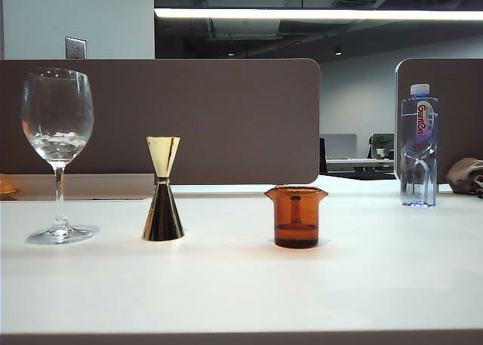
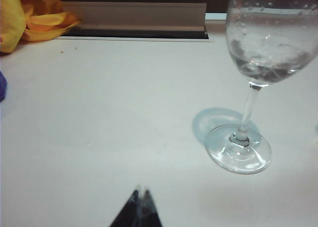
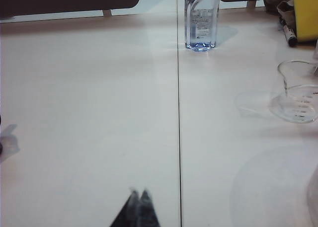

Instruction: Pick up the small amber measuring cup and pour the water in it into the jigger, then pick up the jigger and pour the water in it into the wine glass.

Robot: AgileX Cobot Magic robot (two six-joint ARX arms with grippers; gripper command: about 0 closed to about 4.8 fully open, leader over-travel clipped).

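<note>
Plastic bottle [image 1: 419, 145] upright far right; yellow cloth [image 2: 22, 16] beside divider [image 1: 189, 118].

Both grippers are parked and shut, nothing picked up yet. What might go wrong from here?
The jigger has a narrow mouth, so water from the small amber measuring cup may miss it. The jigger is tall and slim and stands close to the wine glass; a nudge could tip either. The left gripper and right gripper must open first.
</note>
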